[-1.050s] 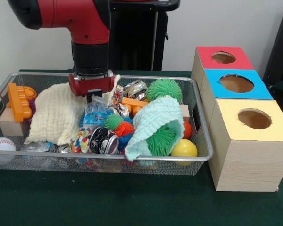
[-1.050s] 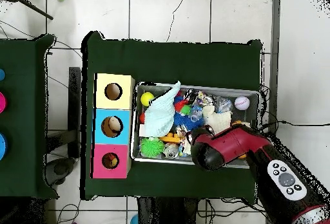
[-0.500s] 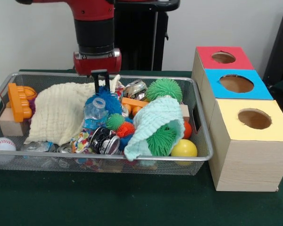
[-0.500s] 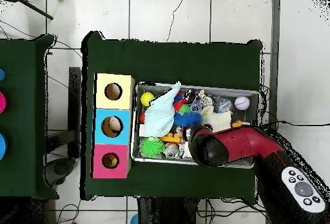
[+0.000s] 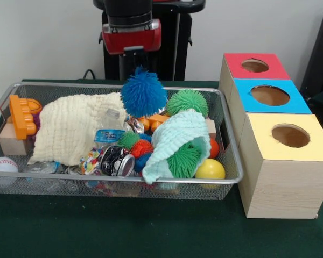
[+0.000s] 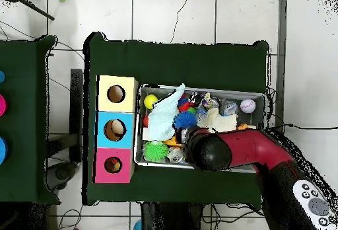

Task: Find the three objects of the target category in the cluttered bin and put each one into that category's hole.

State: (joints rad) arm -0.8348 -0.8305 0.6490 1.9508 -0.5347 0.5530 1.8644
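Front view is showing us the nearest things first: the yellow ball [image 5: 210,169] and the baseball [image 5: 2,164] lying at the near rim of the wire bin [image 5: 226,134], with the mint cloth [image 5: 175,141] draped over a green spiky ball [image 5: 184,159] just behind. Further in, we are seeing the water bottle [image 5: 109,134] and the cream cloth [image 5: 70,129]. A second ago the gripper [image 5: 130,58] was sitting low in the clutter beside that cloth; now we are watching it carrying a blue spiky ball [image 5: 144,92] clear above the bin's contents. The ball is hanging right under the gripper, so we are judging the pincer clenched on it, though the fingers are largely hidden by the spines. Beyond it, a second green spiky ball [image 5: 187,101] is resting at the bin's far side. Overhead, the blue ball [image 6: 185,119] is showing just beside the arm's head. We are reading this as a completed pick, with the carry across to the three boxes [image 5: 269,134] and their holes coming next; which hole fits we are not able to tell.
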